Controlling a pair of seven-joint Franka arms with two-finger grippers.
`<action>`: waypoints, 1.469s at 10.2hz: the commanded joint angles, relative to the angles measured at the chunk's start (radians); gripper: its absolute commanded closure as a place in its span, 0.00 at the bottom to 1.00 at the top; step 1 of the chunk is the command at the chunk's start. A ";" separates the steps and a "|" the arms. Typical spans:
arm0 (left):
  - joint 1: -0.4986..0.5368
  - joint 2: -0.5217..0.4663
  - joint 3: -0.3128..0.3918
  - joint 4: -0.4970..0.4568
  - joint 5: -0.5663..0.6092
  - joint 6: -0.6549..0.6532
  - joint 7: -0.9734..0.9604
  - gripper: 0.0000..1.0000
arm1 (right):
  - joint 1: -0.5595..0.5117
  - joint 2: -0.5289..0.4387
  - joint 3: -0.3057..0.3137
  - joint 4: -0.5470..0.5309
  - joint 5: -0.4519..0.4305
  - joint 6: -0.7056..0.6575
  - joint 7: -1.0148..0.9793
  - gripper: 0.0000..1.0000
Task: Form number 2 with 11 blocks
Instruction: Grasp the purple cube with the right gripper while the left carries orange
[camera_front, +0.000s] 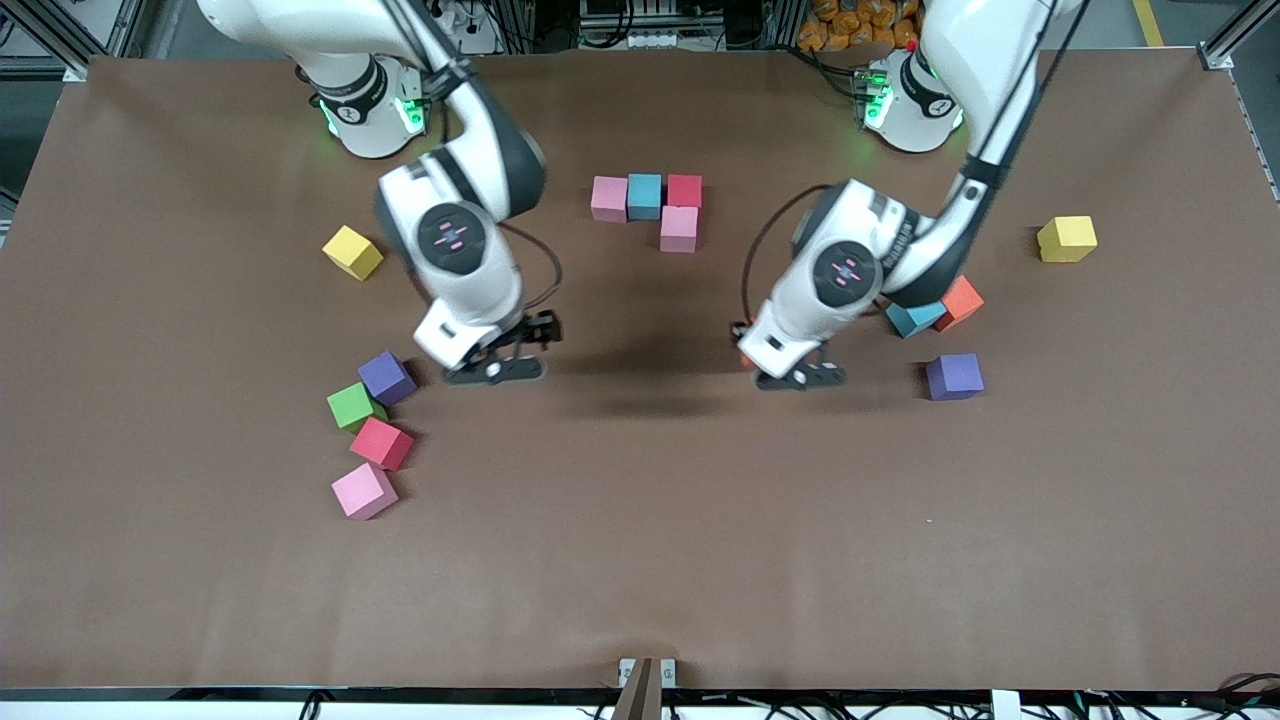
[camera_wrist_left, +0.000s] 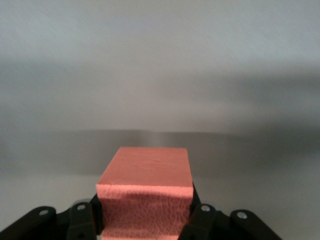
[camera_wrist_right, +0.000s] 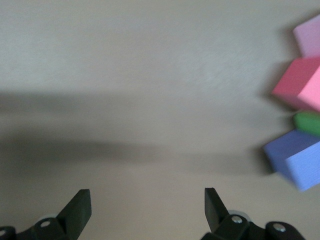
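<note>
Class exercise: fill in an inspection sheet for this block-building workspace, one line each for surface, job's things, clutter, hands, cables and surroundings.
Surface: brown table, shadows under both arms.
Job's things: four placed cubes, pink, blue, red in a row, a second pink cube just nearer the camera. Loose near the right arm's end: purple, red, pink. Near the left arm's end: blue, orange, purple.
Clutter: two yellow cubes, green cube.
Hands: left hand shut on an orange cube; right hand open, holding nothing.
Cables: black cable loops at both wrists.
Surroundings: metal framing past the table edge.
</note>
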 joint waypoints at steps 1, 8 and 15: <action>-0.028 -0.024 -0.063 -0.026 0.067 -0.001 -0.120 0.62 | -0.080 -0.042 0.020 -0.023 -0.020 -0.025 -0.144 0.00; -0.158 0.022 -0.100 -0.111 0.174 0.170 -0.269 0.62 | -0.283 -0.131 0.016 -0.299 0.032 0.168 -0.572 0.00; -0.193 0.032 -0.123 -0.155 0.247 0.202 -0.428 0.63 | -0.344 -0.120 0.008 -0.506 0.131 0.381 -0.663 0.00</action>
